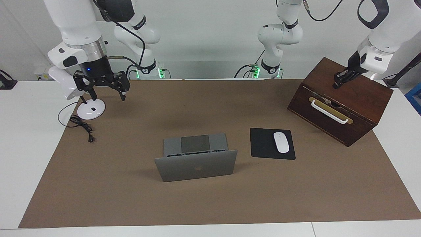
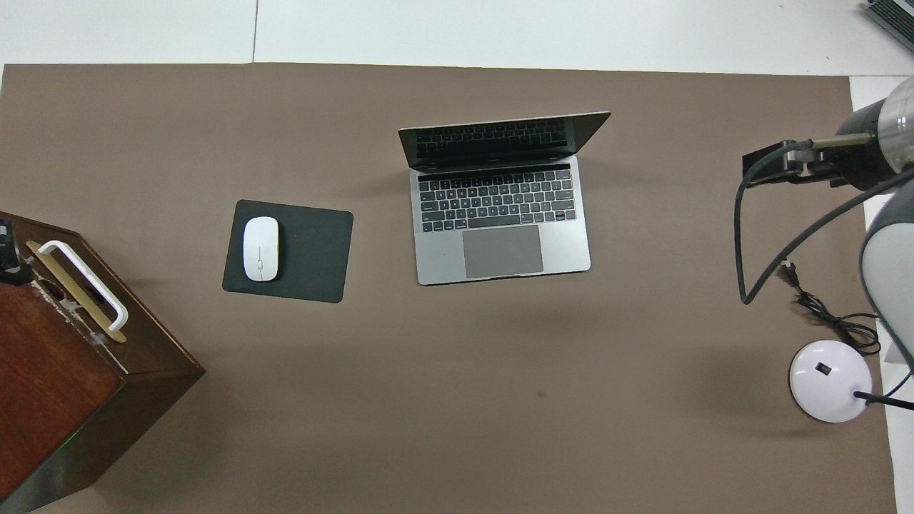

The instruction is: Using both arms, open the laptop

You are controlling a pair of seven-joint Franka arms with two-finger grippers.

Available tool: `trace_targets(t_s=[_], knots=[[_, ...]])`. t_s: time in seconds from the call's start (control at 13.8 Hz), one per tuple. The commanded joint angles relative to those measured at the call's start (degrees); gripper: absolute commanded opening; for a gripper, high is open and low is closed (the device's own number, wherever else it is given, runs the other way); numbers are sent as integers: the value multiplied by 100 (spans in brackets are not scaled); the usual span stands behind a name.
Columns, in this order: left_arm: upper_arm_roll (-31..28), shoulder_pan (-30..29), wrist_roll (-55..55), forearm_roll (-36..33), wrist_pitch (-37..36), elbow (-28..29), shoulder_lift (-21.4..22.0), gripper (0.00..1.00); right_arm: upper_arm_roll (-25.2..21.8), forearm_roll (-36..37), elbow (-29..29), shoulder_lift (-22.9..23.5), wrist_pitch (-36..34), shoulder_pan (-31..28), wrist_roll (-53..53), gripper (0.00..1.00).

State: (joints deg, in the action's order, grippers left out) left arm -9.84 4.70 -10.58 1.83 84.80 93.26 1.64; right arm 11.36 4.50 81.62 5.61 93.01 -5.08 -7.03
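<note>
The laptop [image 1: 196,157] stands open mid-desk on the brown mat [image 1: 131,197], nothing touching it. Beside it, toward the left arm's end, a white mouse [image 1: 281,142] lies on a black mouse pad [image 1: 263,144]; nearer the robots there, a closed wooden box [image 1: 361,98] with a white handle [image 1: 329,112]. The left claw [image 1: 338,82] hangs over the box's top; it is nearly closed. The right claw [image 1: 107,93], spread wide and empty, hangs over bare mat, away from a white lamp base [image 1: 90,110] and its cord [image 1: 82,126].
</note>
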Motion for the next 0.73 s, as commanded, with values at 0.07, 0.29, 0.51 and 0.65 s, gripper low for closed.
trace_targets(t_s=[0.07, 0.29, 0.51, 0.65], knots=[[255, -338, 73, -104, 274, 228, 188, 100, 59, -169, 214, -210, 32, -116, -18, 100], [333, -338, 73, -60, 589, 368, 179, 100, 85, -169, 214, -210, 15, -99, -44, 100], [693, -329, 55, -103, 863, 395, 126, 100, 103, -178, 214, -227, -116, -98, -9, 100], [721, -268, 56, -121, 784, 351, 109, 100, 103, -195, 205, -227, -248, -107, 35, 100]])
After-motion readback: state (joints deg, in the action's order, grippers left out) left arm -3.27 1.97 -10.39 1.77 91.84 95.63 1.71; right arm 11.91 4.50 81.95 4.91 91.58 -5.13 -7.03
